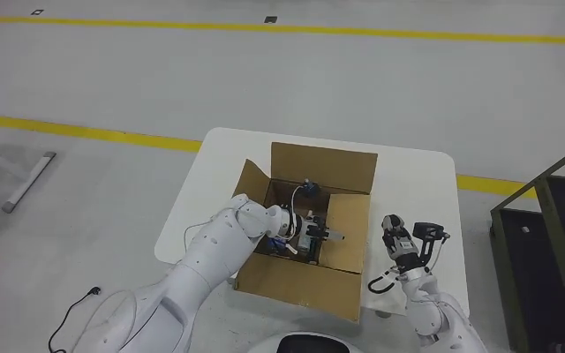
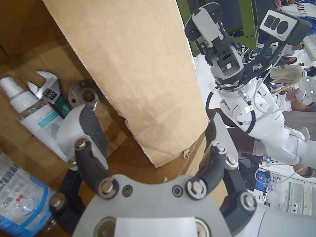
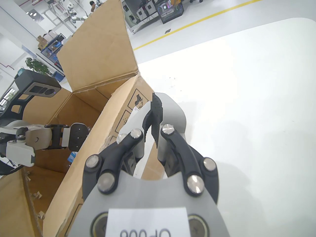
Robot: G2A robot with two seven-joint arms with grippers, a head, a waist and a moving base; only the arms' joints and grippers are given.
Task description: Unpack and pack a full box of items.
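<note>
In the middle of the white surface (image 1: pixel 415 176), an open cardboard box (image 1: pixel 322 166) with the left gripper (image 1: pixel 334 235) over its opening, fingers (image 2: pixel 86 124) spread apart on nothing. Near that gripper on the box floor, a white spray bottle (image 2: pixel 32 114), an adjustable wrench (image 2: pixel 47 88), a round metal flange (image 2: pixel 82 96) and, seemingly, a clear bottle with a blue label (image 2: pixel 19 198), partly cut off. To the right, just outside the box wall and above the surface, the right gripper (image 1: pixel 392 226), fingers (image 3: pixel 172 117) pressed together and holding nothing.
</note>
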